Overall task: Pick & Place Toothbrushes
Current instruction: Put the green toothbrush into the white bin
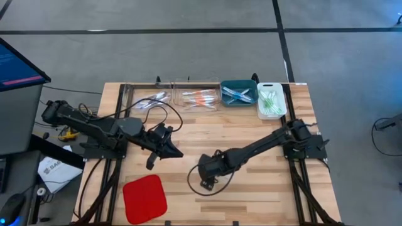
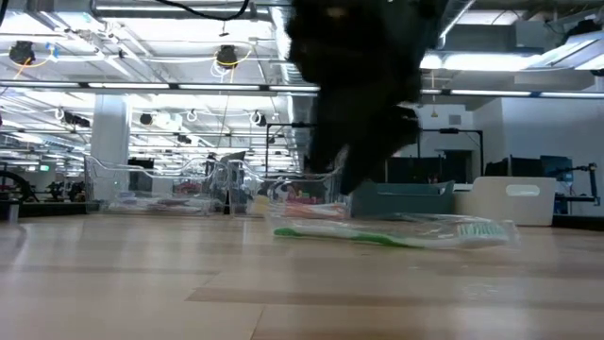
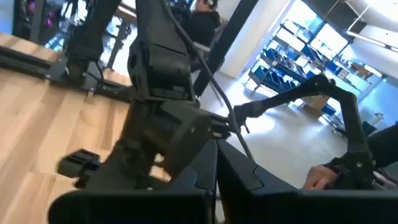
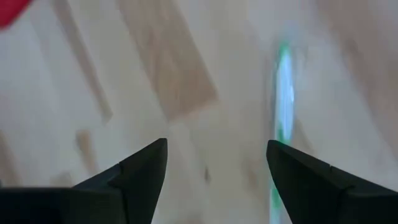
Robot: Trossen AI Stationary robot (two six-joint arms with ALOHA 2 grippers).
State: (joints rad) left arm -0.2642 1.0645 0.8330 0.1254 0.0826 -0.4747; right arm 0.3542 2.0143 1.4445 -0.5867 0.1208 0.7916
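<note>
A lone toothbrush (image 2: pixel 396 233) lies on the surface (image 1: pixel 251 194) just beside the right tool (image 4: pixel 216 168). Four bins (image 1: pixel 239 93) stand in a row beyond it, toothbrushes inside.

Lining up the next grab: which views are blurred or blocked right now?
Right wrist view: motion-smeared, green toothbrush a streak beside the open right gripper. Low view: a dark, defocused arm blocks the upper centre, toothbrush readable. High view: clear.
</note>
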